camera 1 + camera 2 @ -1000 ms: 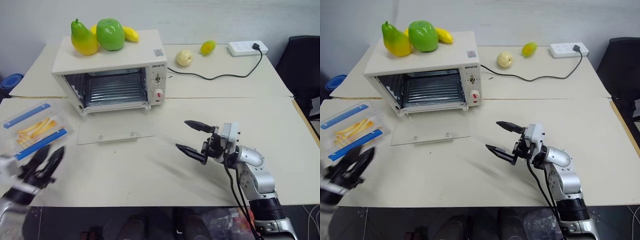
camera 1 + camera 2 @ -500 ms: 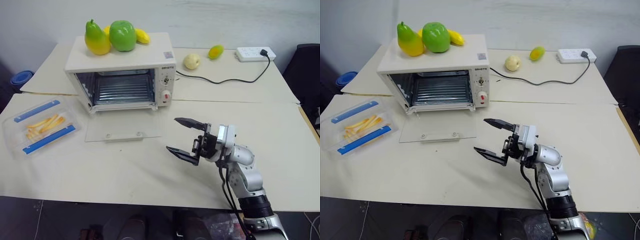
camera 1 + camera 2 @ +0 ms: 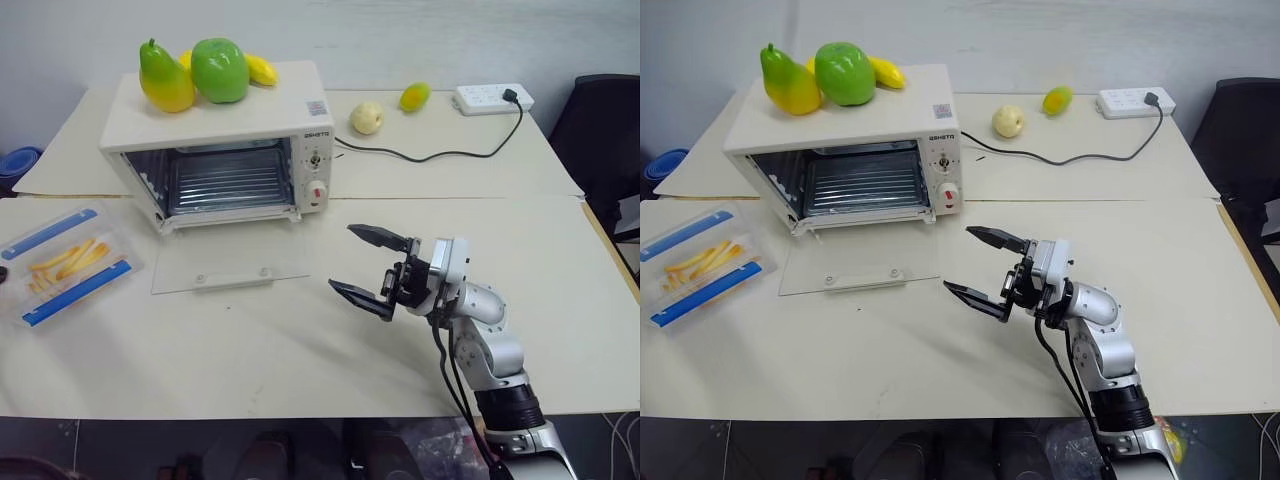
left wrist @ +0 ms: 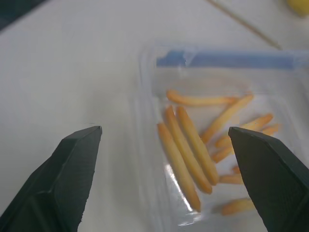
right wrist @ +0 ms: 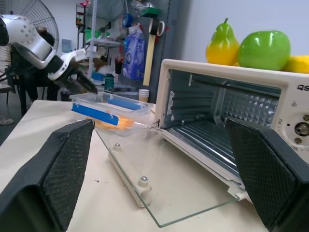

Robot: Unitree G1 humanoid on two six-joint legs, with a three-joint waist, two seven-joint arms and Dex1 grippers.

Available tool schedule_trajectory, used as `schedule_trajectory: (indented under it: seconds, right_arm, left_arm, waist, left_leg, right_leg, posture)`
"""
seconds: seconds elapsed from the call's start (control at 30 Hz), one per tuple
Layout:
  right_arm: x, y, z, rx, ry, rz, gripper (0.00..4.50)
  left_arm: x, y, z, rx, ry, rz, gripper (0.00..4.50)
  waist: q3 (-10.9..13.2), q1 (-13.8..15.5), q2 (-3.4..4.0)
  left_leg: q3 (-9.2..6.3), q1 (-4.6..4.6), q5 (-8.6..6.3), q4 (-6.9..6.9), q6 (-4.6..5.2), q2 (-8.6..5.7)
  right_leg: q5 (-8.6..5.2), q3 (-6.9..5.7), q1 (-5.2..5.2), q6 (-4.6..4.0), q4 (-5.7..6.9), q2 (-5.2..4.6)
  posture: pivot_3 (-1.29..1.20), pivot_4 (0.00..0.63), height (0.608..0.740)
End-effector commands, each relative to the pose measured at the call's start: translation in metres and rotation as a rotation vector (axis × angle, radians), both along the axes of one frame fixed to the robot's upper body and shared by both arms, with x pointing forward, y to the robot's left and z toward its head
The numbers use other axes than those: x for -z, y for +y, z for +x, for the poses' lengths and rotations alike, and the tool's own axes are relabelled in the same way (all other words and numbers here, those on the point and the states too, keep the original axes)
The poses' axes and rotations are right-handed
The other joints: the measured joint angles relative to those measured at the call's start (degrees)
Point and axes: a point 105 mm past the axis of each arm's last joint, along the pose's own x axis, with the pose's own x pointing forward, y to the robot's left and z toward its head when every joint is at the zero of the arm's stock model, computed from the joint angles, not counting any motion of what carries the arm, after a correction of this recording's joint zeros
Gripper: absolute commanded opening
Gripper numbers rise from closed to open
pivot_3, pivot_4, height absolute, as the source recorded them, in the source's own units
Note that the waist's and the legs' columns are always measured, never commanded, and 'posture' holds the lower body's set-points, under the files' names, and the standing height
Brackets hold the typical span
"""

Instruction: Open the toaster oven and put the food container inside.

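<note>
The cream-white toaster oven (image 3: 215, 150) stands at the back left of the table. Its glass door (image 3: 225, 265) lies flat and open, showing the wire rack. The food container (image 3: 60, 265), a clear box with blue clips and yellow sticks inside, lies on the table left of the door. My left gripper (image 4: 164, 129) hovers open just over the container's near end, its fingers wide apart with nothing between them. From the right wrist view the left gripper (image 5: 77, 79) shows right behind the container (image 5: 108, 108). My right gripper (image 3: 342, 258) hangs open and empty above the table, right of the door.
A pear (image 3: 165, 78), a green apple (image 3: 220, 68) and a banana (image 3: 262, 68) sit on the oven's top. Right of the oven lie a pale fruit (image 3: 367, 116), a yellow-green fruit (image 3: 415, 95) and a power strip (image 3: 490, 97) with its cable. A dark chair (image 3: 600, 140) stands at the right.
My left arm has swung out past the left edge of the head views, away from the table's front left corner. The head camera has shifted. The right gripper has barely moved.
</note>
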Motion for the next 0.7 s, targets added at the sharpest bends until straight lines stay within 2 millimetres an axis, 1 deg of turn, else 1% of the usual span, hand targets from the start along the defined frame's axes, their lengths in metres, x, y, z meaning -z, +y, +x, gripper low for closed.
schedule_trajectory:
  seconds: [0.03, 0.1, 0.13, 0.27, 0.33, 0.4, 0.43, 0.6, 0.63, 0.7]
  right_arm:
    - [-0.009, 0.0, -0.004, 0.017, -0.026, 0.023, 4.5]
    - [-0.009, -0.001, -0.004, 0.027, -0.024, 0.022, 4.5]
    - [-0.009, -0.001, -0.003, 0.032, -0.023, 0.021, 4.5]
    - [-0.008, -0.003, -0.002, 0.048, -0.023, 0.018, 4.5]
    - [-0.008, -0.004, -0.001, 0.054, -0.025, 0.015, 4.5]
    - [-0.006, -0.007, 0.0, 0.065, -0.025, 0.01, 4.5]
    - [-0.006, -0.008, 0.0, 0.072, -0.025, 0.009, 4.5]
    - [-0.003, -0.011, 0.003, 0.076, -0.009, 0.002, 4.5]
    - [-0.001, -0.011, 0.003, 0.072, -0.003, -0.004, 4.5]
    - [0.002, -0.01, 0.003, 0.065, 0.006, -0.015, 4.5]
  left_arm:
    - [-0.002, 0.01, -0.002, -0.027, 0.046, 0.033, 3.84]
    - [0.001, 0.008, 0.001, -0.014, 0.055, 0.017, 3.29]
    - [0.003, 0.006, 0.003, -0.003, 0.051, 0.001, 2.91]
    - [0.003, 0.005, 0.005, 0.0, 0.03, -0.029, 1.66]
    - [-0.002, 0.007, 0.005, -0.005, 0.003, -0.027, 1.02]
    - [-0.013, 0.01, 0.002, -0.009, -0.046, -0.022, 0.41]
    - [-0.021, 0.01, 0.001, 0.005, -0.068, -0.014, 0.25]
    - [-0.053, -0.005, -0.003, 0.11, -0.132, -0.008, 0.24]
    - [-0.059, -0.01, -0.004, 0.141, -0.113, 0.024, 0.24]
    - [-0.069, -0.03, -0.004, 0.223, -0.088, 0.055, 0.24]
  waist:
    - [0.0, 0.0, -0.01]
    - [0.0, 0.2, -0.02]
    - [0.0, 0.3, -0.02]
    - [0.0, 0.4, -0.03]
    - [0.0, 0.4, -0.04]
    - [0.0, 0.4, -0.05]
    - [0.0, 0.3, -0.07]
    - [0.0, 0.4, -0.14]
    - [0.0, 0.4, -0.16]
    - [0.0, 0.4, -0.16]
  left_leg:
    - [0.01, -0.01, 0.0, 0.01, 0.0, 0.0]
    - [0.03, -0.03, 0.0, 0.04, 0.0, 0.0]
    - [0.02, -0.04, 0.0, 0.06, 0.0, 0.0]
    - [0.02, -0.05, 0.01, 0.2, 0.02, -0.01]
    - [0.02, -0.05, 0.04, 0.24, 0.0, -0.01]
    - [0.02, -0.05, 0.06, 0.25, -0.02, -0.01]
    - [0.02, -0.05, 0.06, 0.25, -0.04, 0.0]
    - [0.02, -0.07, 0.06, 0.21, -0.04, 0.01]
    - [0.01, -0.08, 0.06, 0.21, -0.03, 0.01]
    - [0.01, -0.09, 0.05, 0.21, -0.02, 0.0]
  right_leg:
    - [0.0, 0.0, -0.02, 0.0, 0.01, 0.0]
    - [0.0, 0.01, -0.03, 0.0, 0.02, 0.0]
    - [0.0, 0.0, -0.03, 0.0, 0.02, 0.0]
    - [0.0, 0.02, 0.03, 0.0, -0.01, -0.03]
    - [0.0, 0.03, 0.06, 0.0, -0.01, -0.04]
    - [0.0, 0.03, 0.05, 0.0, -0.01, -0.03]
    - [0.0, 0.03, 0.04, 0.0, 0.0, -0.03]
    - [0.0, 0.03, 0.02, 0.0, 0.05, -0.03]
    - [0.0, 0.04, 0.03, 0.0, 0.04, -0.03]
    - [0.0, 0.05, 0.05, 0.0, 0.03, -0.04]
  posture:
    - [0.0, 0.15, 0.74]
    - [0.0, 0.15, 0.74]
    - [0.0, 0.15, 0.74]
    - [0.0, 0.15, 0.74]
    - [0.0, 0.15, 0.74]
    - [0.0, 0.15, 0.74]
    - [0.0, 0.15, 0.74]
    - [0.0, 0.15, 0.74]
    - [0.0, 0.15, 0.74]
    - [0.0, 0.15, 0.74]
